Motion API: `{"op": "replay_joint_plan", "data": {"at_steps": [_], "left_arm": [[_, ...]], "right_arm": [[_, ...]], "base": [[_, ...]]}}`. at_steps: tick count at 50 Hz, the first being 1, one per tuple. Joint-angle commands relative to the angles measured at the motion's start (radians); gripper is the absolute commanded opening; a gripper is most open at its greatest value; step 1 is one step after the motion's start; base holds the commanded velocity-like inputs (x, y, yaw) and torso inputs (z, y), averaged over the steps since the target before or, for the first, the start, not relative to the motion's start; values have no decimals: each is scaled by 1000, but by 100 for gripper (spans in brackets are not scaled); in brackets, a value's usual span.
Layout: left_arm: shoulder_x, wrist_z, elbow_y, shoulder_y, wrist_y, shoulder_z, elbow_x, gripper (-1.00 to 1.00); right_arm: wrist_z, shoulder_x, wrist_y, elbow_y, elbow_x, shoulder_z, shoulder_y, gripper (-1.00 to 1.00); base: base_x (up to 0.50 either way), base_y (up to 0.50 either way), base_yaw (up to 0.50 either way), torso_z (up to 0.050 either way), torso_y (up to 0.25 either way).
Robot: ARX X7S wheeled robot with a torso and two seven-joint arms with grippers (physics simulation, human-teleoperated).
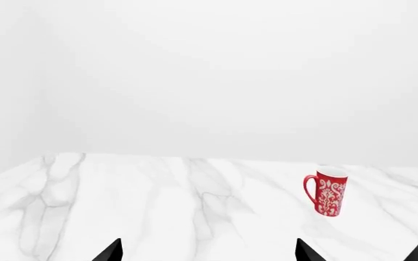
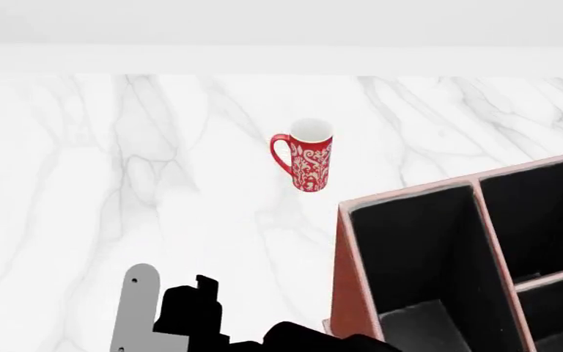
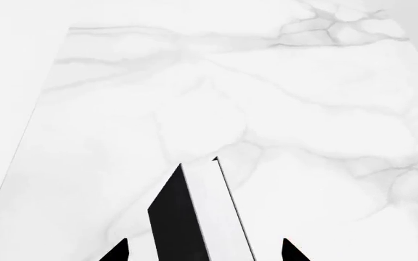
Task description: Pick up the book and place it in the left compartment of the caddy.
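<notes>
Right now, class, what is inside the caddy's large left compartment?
The left compartment of the caddy shows only black walls and a grey floor patch, no book. Its lower end runs out of frame, unseen.

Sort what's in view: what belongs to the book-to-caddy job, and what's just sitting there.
Belongs to the job:
- book, black with white page edges, between the right gripper fingertips
- caddy
- left compartment, nothing in it

Just sitting there:
- red patterned mug, upright on the marble table, apart from the caddy

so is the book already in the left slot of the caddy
No, in the head view the caddy has an empty left slot, only black lining showing.
</notes>
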Motion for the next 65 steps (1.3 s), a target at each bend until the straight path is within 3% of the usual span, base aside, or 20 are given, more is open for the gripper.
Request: {"op": "replay_joint_plan", "data": {"at_steps": [1,65], "left_arm": [[-3,-4,-2,1,5,7,5,100],[-24,-20,5,26,40,18,10,100]], "right_arm": [[-3,1,-26,39,-13,-8,-11,100],[-4,-19,-178,236,-58,-17,-69,100]], "base": [[0,0,0,0,0],[0,0,0,0,0]]}}
